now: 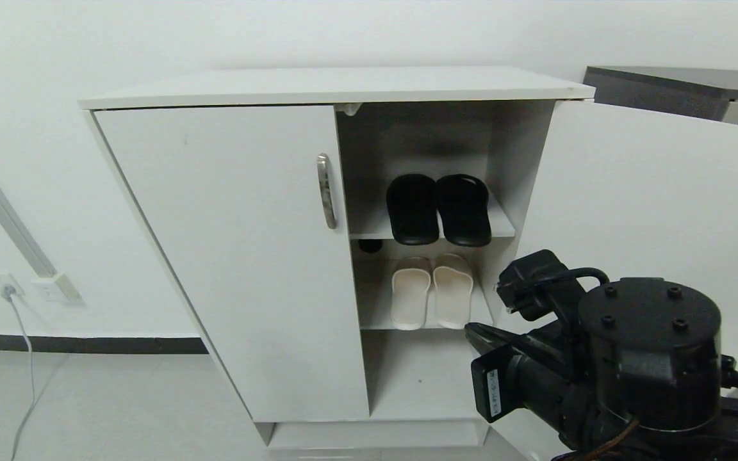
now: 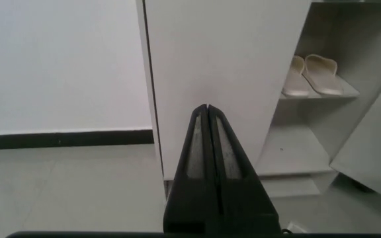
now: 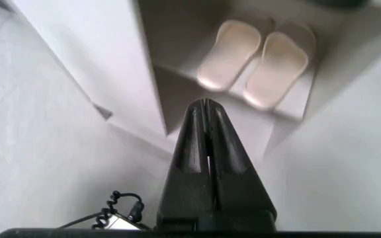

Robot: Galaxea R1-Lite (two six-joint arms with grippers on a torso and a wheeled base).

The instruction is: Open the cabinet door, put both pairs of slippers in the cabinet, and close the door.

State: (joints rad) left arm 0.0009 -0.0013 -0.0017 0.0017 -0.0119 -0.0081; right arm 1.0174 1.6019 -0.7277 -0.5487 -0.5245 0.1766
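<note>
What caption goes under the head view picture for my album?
Black slippers above white slippers in the cabinet, right door open.

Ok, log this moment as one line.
black slippers: upper shelf | white slippers: middle shelf | right door: open | left door: shut | jaws: both shut, empty | remaining: close right door

Way in is the right half of the cabinet (image 1: 337,86): the right door (image 1: 651,205) hangs wide open, off to the side. The left door (image 1: 228,256) is closed and walls off that half. Black slippers (image 1: 438,209) hog the upper shelf (image 1: 502,225) and white slippers (image 1: 432,291) the middle shelf (image 1: 481,315). The bottom compartment (image 1: 417,378) has the most room.
</note>
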